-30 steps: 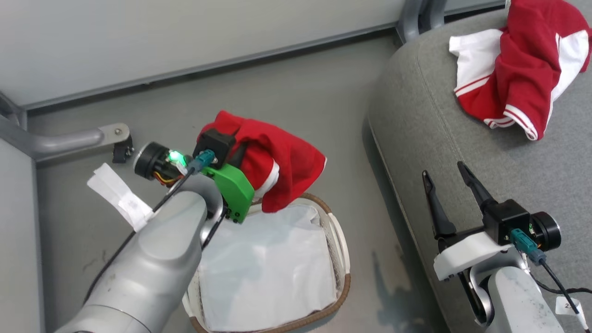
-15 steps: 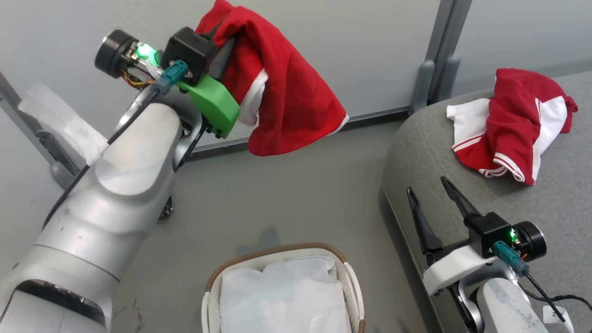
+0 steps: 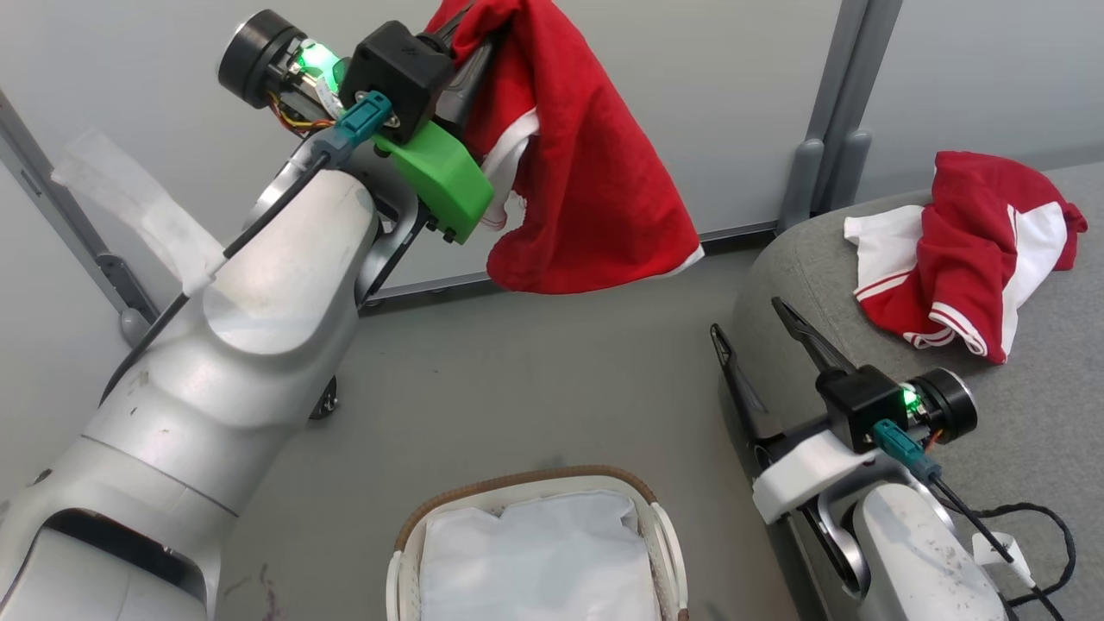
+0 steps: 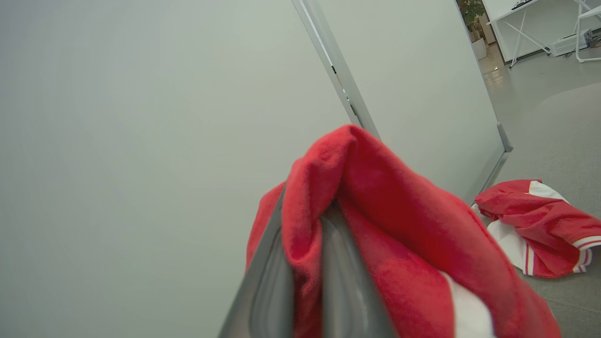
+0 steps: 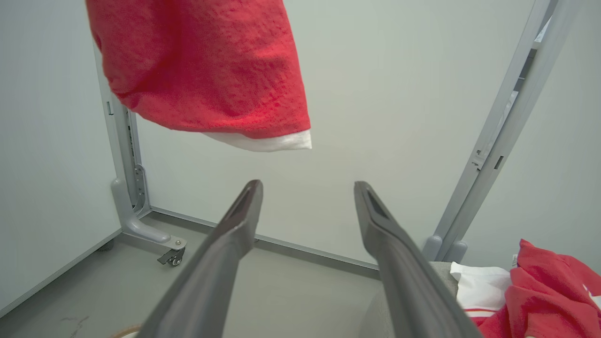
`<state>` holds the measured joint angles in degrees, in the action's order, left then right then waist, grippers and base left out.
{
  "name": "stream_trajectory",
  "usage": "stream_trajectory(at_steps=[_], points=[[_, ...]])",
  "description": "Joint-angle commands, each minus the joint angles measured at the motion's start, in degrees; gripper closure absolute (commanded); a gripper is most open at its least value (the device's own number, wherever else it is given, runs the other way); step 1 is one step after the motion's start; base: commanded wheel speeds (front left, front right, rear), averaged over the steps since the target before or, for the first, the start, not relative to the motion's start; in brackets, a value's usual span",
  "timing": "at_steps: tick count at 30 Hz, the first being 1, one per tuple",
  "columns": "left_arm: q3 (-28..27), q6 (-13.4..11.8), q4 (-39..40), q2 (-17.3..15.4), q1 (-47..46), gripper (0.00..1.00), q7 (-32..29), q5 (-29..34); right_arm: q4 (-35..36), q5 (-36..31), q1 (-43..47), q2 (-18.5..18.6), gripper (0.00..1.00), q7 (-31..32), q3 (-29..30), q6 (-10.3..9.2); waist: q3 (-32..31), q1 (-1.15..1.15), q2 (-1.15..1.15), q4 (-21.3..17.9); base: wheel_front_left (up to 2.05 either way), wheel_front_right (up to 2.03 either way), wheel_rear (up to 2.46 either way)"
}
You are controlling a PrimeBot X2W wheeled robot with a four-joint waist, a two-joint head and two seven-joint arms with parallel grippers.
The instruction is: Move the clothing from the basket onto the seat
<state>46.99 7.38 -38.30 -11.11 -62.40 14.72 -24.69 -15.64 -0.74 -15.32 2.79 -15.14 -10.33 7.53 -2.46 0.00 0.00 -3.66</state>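
Head view first: the left gripper (image 3: 473, 53) is up high, clenched tight on a soft bright-red garment (image 3: 595, 172) with white trim. The cloth hangs free in front of the pale wall panel (image 3: 742, 103), above the grey floor (image 3: 517, 379). Well below it, the small oval white perforated plastic basket (image 3: 526, 477) with its brown woven rim sits on the floor, a plain white liner sheet (image 3: 539, 561) inside. Over to the right, the right gripper (image 3: 746, 317) hangs over the left edge of the big grey fabric-upholstered seat (image 3: 1035, 414), its two long dark fingers spread, grasping nothing. A second red-and-white garment (image 3: 966, 250) lies crumpled on the seat by its far edge, close to the rounded left corner.

Left wrist view now: the two fingers pinch a fold of the bright-red garment (image 4: 399, 244) between them. The second red-and-white garment (image 4: 540, 225) lies on the seat, off to the right.

Right wrist view: fingers (image 5: 220, 263) wide apart and empty. The bright-red garment (image 5: 202, 70) dangles above the tips with its white hem lowest, not touching them, and the second red-and-white garment (image 5: 540, 291) is on the seat at lower right.
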Motion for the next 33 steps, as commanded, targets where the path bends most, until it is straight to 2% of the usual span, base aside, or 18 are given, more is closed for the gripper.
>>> stream_trajectory(at_steps=[1,14,20,27,33], points=[[0.3,0.2,0.6,0.3,-0.9,1.00,0.3,-0.4,-0.6,-0.7,-1.3,0.2,0.00,0.0,-0.4,-0.08,0.0,0.00,0.00,0.2,0.00,0.00,0.00],[3.2,0.2,4.6,1.3,-0.3,1.00,0.5,-1.0,-5.9,-2.0,-11.0,0.2,0.00,0.0,-2.8,-0.08,0.8,0.00,0.00,1.3,0.00,0.00,0.00],[5.9,0.2,8.0,1.3,0.4,1.00,0.5,-1.9,-10.1,1.6,-16.1,2.2,0.00,0.0,-9.0,-0.08,0.9,0.00,0.00,2.0,0.00,0.00,0.00],[7.8,0.2,9.5,0.9,1.0,1.00,0.4,-2.9,-10.7,4.4,-20.9,4.1,0.00,0.0,-12.7,-0.08,1.0,0.00,0.00,2.4,0.00,0.00,0.00],[9.7,0.2,10.0,0.6,1.5,1.00,0.5,-4.7,-11.3,7.3,-24.6,4.8,0.00,0.0,-18.1,-0.08,1.3,0.00,0.00,2.7,0.00,0.00,0.00]])
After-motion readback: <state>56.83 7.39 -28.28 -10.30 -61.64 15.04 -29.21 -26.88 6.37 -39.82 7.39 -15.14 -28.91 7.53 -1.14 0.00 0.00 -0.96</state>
